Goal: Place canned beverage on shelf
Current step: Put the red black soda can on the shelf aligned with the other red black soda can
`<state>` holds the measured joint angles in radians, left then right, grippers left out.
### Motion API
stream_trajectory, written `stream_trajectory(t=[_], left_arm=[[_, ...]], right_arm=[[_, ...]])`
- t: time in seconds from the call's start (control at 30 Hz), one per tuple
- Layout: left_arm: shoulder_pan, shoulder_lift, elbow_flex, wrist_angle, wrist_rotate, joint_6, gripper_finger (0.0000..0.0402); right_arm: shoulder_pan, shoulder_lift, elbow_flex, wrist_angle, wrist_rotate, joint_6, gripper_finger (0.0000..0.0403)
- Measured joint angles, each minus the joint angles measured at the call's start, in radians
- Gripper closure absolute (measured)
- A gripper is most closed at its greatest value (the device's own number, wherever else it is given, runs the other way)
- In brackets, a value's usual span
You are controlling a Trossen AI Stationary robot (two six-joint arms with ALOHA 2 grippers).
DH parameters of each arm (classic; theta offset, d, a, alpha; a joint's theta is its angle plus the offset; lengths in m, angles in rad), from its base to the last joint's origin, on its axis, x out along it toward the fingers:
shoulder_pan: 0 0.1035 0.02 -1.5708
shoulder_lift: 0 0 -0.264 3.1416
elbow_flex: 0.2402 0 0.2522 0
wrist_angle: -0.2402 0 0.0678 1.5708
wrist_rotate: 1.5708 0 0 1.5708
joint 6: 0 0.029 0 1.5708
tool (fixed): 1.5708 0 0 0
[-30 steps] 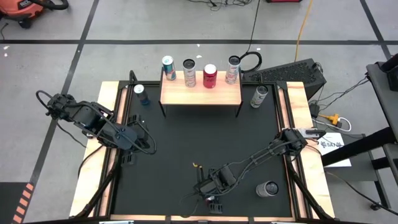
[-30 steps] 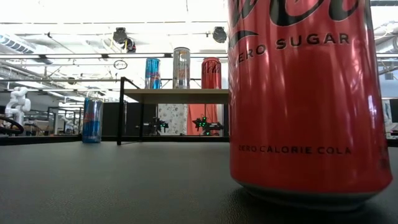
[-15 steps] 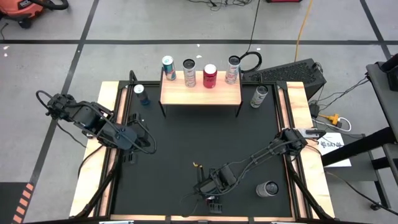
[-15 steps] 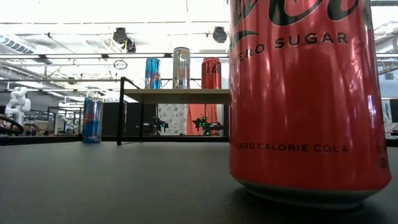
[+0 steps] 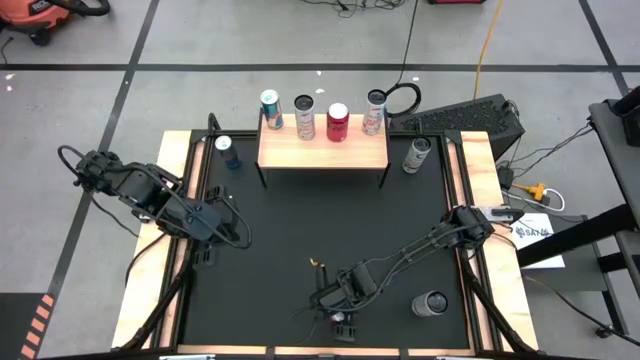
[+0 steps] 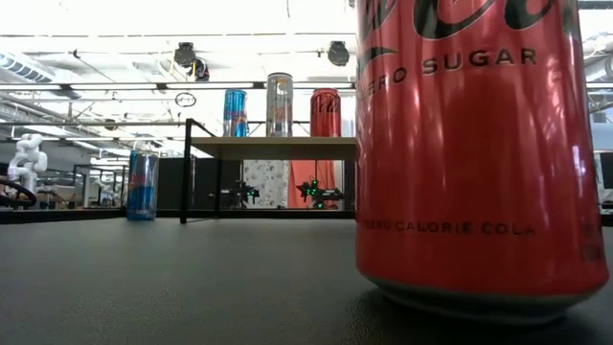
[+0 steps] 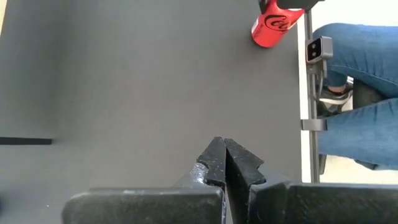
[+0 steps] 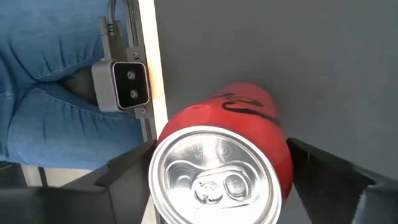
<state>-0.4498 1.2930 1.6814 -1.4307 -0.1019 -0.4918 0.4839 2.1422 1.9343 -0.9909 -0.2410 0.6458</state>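
Note:
A red cola can (image 8: 249, 118) stands upright on its base on the black mat (image 5: 300, 230), close to the table's near edge and large in the low view (image 6: 474, 153). My right gripper (image 8: 214, 168) is open around its top from above, one finger on each side. The shelf (image 5: 323, 150), a light-wood board on black legs, stands at the far edge and carries several cans upright. My left gripper (image 7: 224, 146) hangs shut and empty above the mat's left part (image 5: 238, 235). My right gripper has its fingers (image 8: 127, 171) on either side of the red can's upper rim (image 8: 163, 146), slanting down from above. I cannot tell whether either finger touches the can. The can stands on the mat.
A blue can (image 5: 227, 152) stands left of the shelf, a silver can (image 5: 417, 155) right of it, and another can (image 5: 432, 304) is at the near right. A small camera (image 8: 121, 84) sits on the near edge, with a seated person's legs (image 8: 56, 112) behind it.

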Motion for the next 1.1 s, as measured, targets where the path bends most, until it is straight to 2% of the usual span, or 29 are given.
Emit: stream_trajectory(t=[0.2,0.37,0.9,1.1], left_arm=[[0.0,0.0,0.0,0.0,0.0,0.0,0.0402],[0.0,0.001,0.0,0.0,0.0,0.001,0.0402],[0.0,0.001,0.0,0.0,0.0,0.001,0.0402],[0.0,0.001,0.0,0.0,0.0,0.002,0.0402]], right_arm=[[-0.004,0.0,0.001,-0.001,0.005,0.0,0.0139],[-0.011,-0.001,0.002,-0.035,0.039,-0.005,0.0139],[-0.017,-0.007,0.002,-0.063,0.034,-0.045,0.0139],[-0.031,-0.034,-0.002,-0.156,0.113,-0.071,0.0139]])
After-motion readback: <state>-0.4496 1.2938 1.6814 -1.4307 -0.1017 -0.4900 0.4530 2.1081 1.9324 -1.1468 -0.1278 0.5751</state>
